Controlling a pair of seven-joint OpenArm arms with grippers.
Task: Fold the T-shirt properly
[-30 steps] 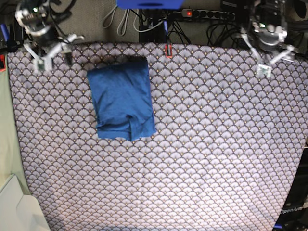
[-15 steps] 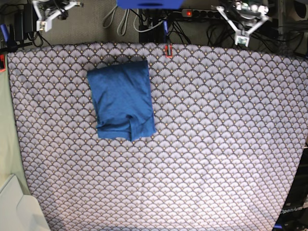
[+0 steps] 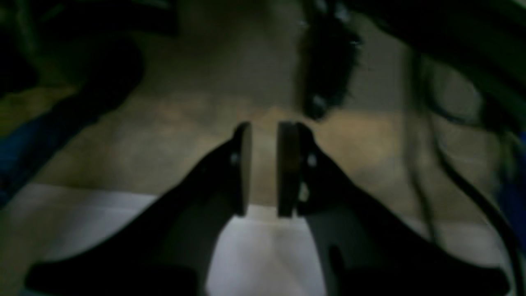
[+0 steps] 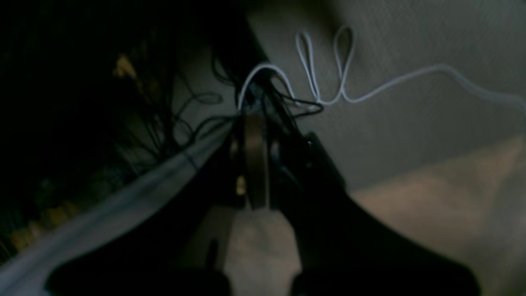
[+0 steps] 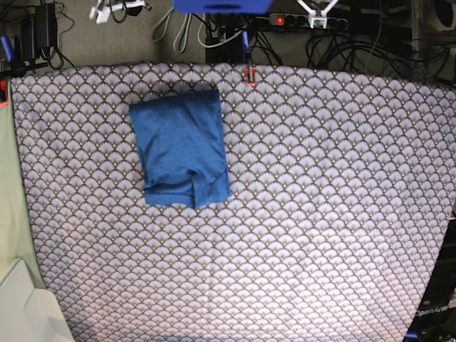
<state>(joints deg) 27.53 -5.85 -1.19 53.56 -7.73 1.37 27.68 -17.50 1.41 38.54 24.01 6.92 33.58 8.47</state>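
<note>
The T-shirt (image 5: 182, 146) lies folded into a blue rectangle on the back left part of the scallop-patterned tablecloth (image 5: 320, 214), with a small flap showing at its near edge. Neither gripper touches it. My right gripper (image 5: 107, 11) is at the top left edge of the base view, beyond the table. In its wrist view the right gripper (image 4: 255, 164) has its pads pressed together and holds nothing. My left gripper (image 5: 318, 8) is at the top edge right of centre. Its wrist view shows the left gripper (image 3: 263, 168) nearly closed, with a thin empty gap, over the floor.
A power strip (image 5: 306, 21) and tangled cables lie on the floor behind the table. A red clip (image 5: 249, 75) sits on the table's far edge. A pale bin (image 5: 21, 306) stands at the near left corner. A white cable (image 4: 370, 90) loops on the floor.
Both arms have drawn back from the table's far corners to beyond its far edge. Both grippers have gone from wide open to closed or nearly closed. The T-shirt has not moved.
</note>
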